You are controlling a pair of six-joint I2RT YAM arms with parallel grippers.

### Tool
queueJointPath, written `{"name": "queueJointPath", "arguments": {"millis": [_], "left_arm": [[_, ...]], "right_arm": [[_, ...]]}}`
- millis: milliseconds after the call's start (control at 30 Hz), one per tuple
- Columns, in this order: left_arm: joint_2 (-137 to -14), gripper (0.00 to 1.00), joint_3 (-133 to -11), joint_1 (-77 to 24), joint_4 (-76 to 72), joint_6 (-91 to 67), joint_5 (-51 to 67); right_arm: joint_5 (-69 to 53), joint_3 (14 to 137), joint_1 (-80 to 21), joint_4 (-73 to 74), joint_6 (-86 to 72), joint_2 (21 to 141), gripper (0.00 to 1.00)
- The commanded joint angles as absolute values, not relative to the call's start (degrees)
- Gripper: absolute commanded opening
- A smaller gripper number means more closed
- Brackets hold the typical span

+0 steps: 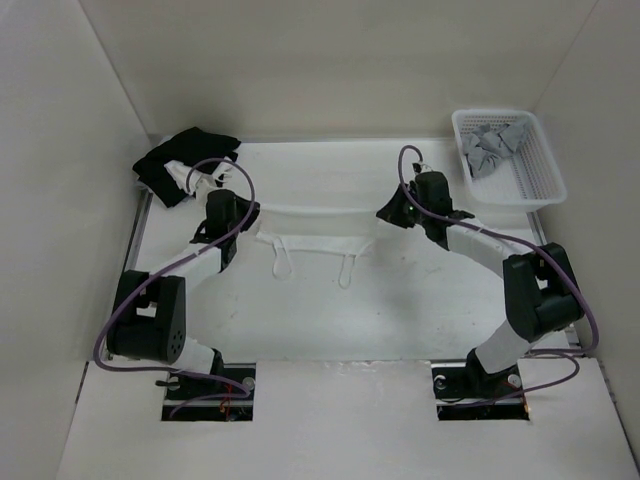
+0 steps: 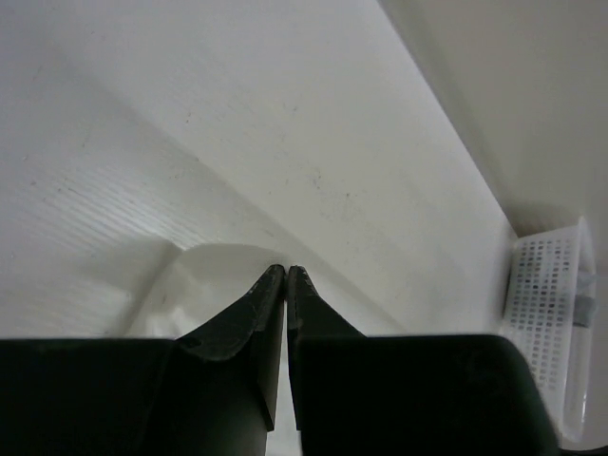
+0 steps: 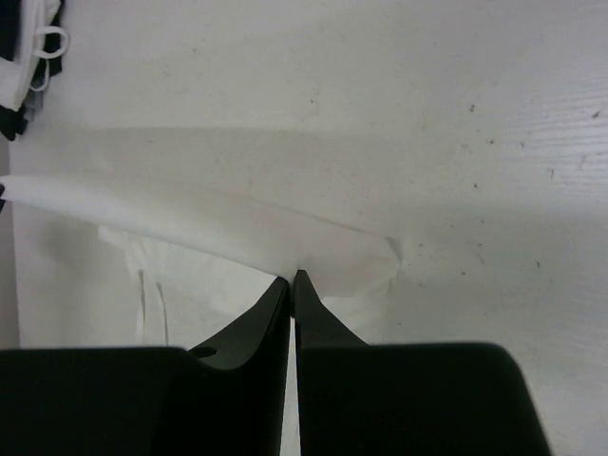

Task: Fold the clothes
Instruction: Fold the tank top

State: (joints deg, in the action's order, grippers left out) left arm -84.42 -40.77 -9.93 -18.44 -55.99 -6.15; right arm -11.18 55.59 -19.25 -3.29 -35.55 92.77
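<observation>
Camisole top (image 1: 315, 243), its far edge pinched taut by left gripper (image 2: 286, 271) and right gripper (image 3: 294, 277), should travel evenly toward its straps (image 1: 283, 265).

Bright, flat overhead light; we see soft shadows and hardly any glare.
From above, we find the bench (image 1: 420, 300) washed near white, so the white camisole (image 1: 315, 243) barely stands out against it. In the wrist views the left claw (image 2: 286, 271) and right claw (image 3: 294, 276) read as near-black, underexposed masses with fairly sharp tips. A broad, soft grey shadow crosses the bench in the right wrist view; the basket (image 2: 541, 285) at the left wrist view's edge looks slightly blurred.
</observation>
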Motion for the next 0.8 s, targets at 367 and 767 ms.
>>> {"name": "queueJointPath", "arguments": {"millis": [367, 767], "left_arm": [[-78.9, 0.05, -26.8, -6.6, -34.6, -57.9, -3.3], [-84.4, 0.1, -20.4, 0.2, -40.0, -66.2, 2.4]], "right_arm": [[-7.5, 43.4, -24.1, -14.2, -35.8, 85.4, 0.07], [5.4, 32.1, -41.3, -11.4, -37.4, 80.2, 0.21]]}}
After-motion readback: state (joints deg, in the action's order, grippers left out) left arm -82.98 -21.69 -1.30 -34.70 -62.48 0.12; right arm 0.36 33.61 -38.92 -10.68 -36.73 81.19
